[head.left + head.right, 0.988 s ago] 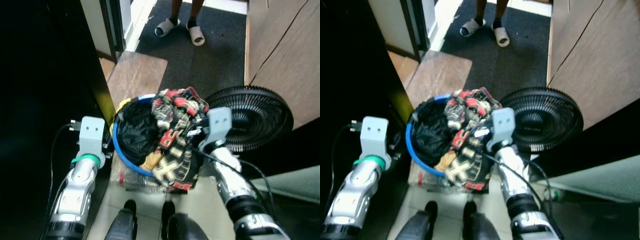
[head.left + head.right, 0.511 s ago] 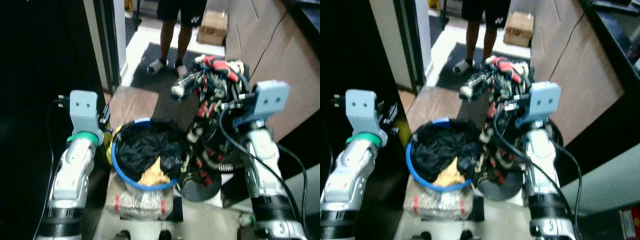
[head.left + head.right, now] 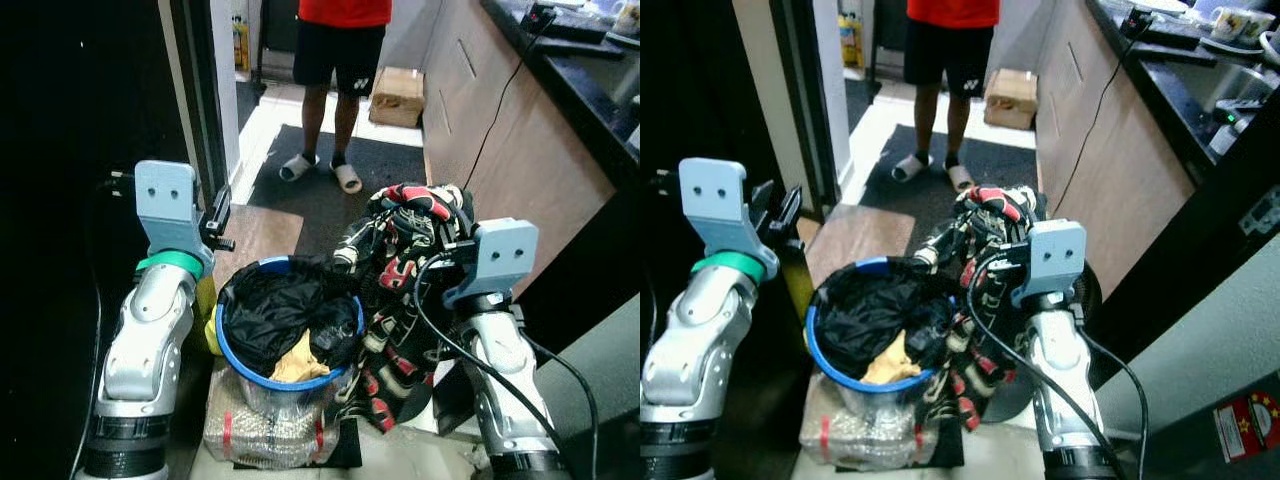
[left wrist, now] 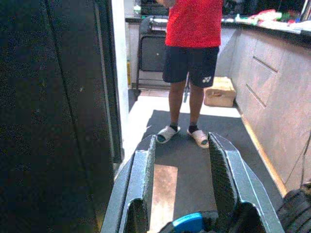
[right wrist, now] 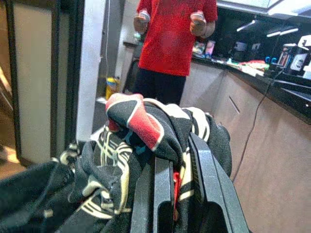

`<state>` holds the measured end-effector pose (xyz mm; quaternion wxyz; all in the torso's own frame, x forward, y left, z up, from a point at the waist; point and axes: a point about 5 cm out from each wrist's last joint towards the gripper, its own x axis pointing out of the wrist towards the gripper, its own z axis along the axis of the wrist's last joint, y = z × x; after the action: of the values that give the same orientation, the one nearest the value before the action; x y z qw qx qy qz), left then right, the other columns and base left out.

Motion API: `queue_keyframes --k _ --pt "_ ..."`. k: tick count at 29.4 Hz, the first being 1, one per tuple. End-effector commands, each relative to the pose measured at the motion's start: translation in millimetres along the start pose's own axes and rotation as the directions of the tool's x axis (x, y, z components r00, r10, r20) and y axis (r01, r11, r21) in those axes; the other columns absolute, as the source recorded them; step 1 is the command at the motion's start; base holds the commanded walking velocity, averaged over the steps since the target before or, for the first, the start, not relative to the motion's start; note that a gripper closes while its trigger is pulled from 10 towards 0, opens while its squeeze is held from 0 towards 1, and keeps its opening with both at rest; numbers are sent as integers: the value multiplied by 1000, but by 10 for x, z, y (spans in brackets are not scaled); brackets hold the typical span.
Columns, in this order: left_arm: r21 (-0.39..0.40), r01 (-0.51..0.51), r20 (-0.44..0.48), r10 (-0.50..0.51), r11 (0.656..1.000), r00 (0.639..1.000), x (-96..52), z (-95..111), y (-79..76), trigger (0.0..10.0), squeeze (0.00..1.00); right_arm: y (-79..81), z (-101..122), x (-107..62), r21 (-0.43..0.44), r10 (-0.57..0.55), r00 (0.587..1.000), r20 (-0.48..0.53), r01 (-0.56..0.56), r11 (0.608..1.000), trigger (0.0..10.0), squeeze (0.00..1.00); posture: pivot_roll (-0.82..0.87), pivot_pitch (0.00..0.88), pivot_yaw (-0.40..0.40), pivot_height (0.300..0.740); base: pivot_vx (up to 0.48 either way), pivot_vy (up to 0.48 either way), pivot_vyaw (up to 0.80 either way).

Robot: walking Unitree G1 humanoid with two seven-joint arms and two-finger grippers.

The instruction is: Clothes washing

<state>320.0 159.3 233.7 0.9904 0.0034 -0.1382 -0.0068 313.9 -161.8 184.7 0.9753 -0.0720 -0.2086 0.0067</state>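
A blue-rimmed laundry basket (image 3: 232, 355) stands on the floor before me, holding black clothes and a tan cloth (image 3: 300, 362). My right gripper (image 3: 428, 222) is shut on a red, black and cream patterned garment (image 3: 400, 290). The garment hangs bunched at the basket's right side and drapes down toward the floor. In the right wrist view the garment (image 5: 146, 131) lies over the fingers (image 5: 206, 179). My left gripper (image 3: 220, 215) is raised at the basket's left, open, with nothing between its fingers (image 4: 141, 179).
A person (image 3: 340, 60) in a red shirt, black shorts and slippers stands ahead on a dark mat. A cardboard box (image 3: 397, 95) lies beyond. A wooden cabinet front (image 3: 500, 140) runs along the right, and a dark door frame (image 3: 190, 120) stands at the left. A plastic-wrapped bundle (image 3: 265, 435) sits under the basket.
The view has tilted up. The patterned garment, lying over the basket a second ago, has been lifted out by my right gripper and now hangs beside it. The left arm rose a good way.
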Motion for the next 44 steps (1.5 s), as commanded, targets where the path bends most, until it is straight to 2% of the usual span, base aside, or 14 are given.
queue_keyframes --k 1,5,7,10,19,24,39,44 --pt "-5 9 -5 -9 1000 1000 -34 -33 -32 10000 0 -22 -29 -25 -9 -14 1000 -4 14 1000 10000 0 101 0 -34 740 0 0 0" --pt "-2 9 -18 -9 1000 1000 -33 -87 -102 10000 0 -21 -71 32 -29 -7 1000 -22 6 1000 10000 0 95 0 -41 740 0 0 0" --pt "-11 8 -13 -8 1000 1000 4 -78 -146 10000 0 -66 -22 126 -39 -9 1000 -9 8 999 10000 0 98 0 -48 740 0 0 0" --pt "-12 13 -5 -13 1000 1000 25 -54 -166 10000 0 -100 18 163 -46 -17 1000 -4 17 999 10000 0 98 0 -48 740 0 0 0" --pt "-12 7 -11 -7 1000 1000 24 -76 -164 10000 0 -76 -3 149 -39 -27 1000 -6 27 999 10000 0 96 0 -40 740 0 0 0" --pt "-13 8 -12 -8 1000 1000 35 -80 -170 10000 0 -69 -11 162 24 -35 999 -25 35 999 10000 0 91 0 -36 740 0 0 -766" --pt "-2 4 -11 -4 1000 1000 63 -85 -144 10000 0 0 51 213 34 -15 1000 0 15 999 10000 0 87 0 -29 740 0 0 -800" --pt "14 19 0 -19 1000 1000 123 -35 -115 10000 0 -5 53 206 64 -45 999 2 45 997 10000 0 88 0 4 740 0 0 -800"
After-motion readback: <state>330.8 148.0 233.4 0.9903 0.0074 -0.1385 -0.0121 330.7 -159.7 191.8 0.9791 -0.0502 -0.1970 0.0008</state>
